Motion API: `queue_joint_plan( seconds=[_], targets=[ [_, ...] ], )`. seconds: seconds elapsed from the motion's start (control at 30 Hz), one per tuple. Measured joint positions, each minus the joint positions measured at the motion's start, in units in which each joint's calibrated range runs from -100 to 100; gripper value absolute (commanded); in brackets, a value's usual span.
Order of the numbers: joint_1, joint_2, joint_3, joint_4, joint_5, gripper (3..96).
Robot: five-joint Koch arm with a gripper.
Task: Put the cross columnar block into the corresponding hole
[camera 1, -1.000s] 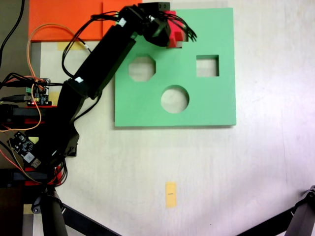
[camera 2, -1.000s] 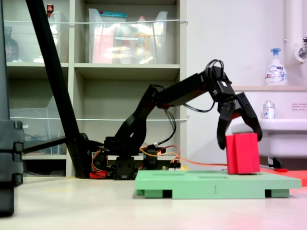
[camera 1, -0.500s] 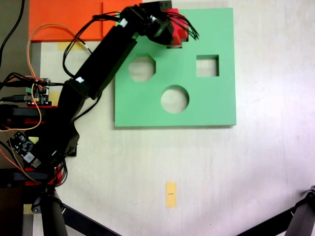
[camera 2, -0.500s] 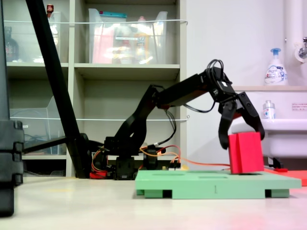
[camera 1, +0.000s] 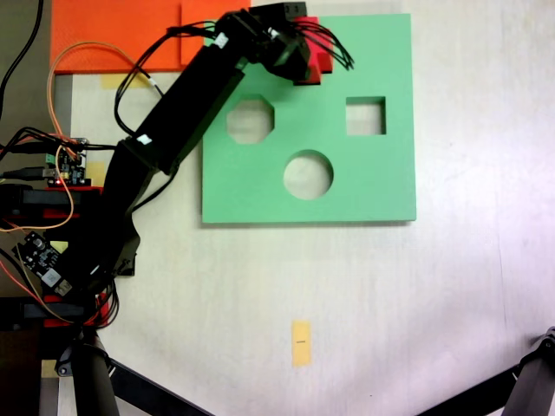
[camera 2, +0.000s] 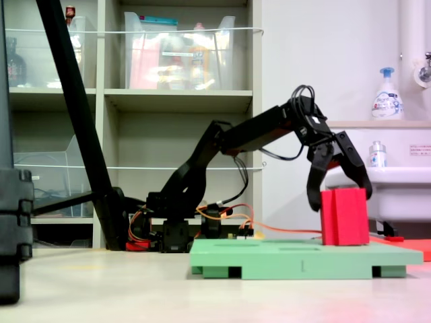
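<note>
The gripper (camera 2: pixel 340 198) is straddling the top of the cross columnar block (camera 2: pixel 344 217), one dark finger (camera 2: pixel 315 185) hanging down on each side of it in the second exterior view; whether the fingers are pressing the foam or merely flanking it cannot be told. The red block is standing upright on the green foam board (camera 2: pixel 296 259), near the second exterior view's right end. In the first exterior view the gripper (camera 1: pixel 293 54) and its black cables are covering most of the block (camera 1: pixel 316 68), which is sitting at the board's (camera 1: pixel 381 186) far edge, near the middle of its width. The corresponding hole cannot be seen; arm and block are masking that spot.

Three open cutouts are showing in the board: one octagonal cutout (camera 1: pixel 251 120), one square cutout (camera 1: pixel 365 116), one round cutout (camera 1: pixel 308 174). One orange sheet (camera 1: pixel 113 35) is lying beyond the board's far left corner. One small yellow tag (camera 1: pixel 301 343) is lying on the table nearer the camera, well apart from the board. Circuit boards (camera 1: pixel 65 165) and loose wires are sitting by the arm's base.
</note>
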Motion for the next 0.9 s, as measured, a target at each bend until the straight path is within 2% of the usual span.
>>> queue_joint_plan(
  seconds=[0.9],
  targets=[
    [0.5,-1.1,0.0,0.0,0.0,43.6]
  ],
)
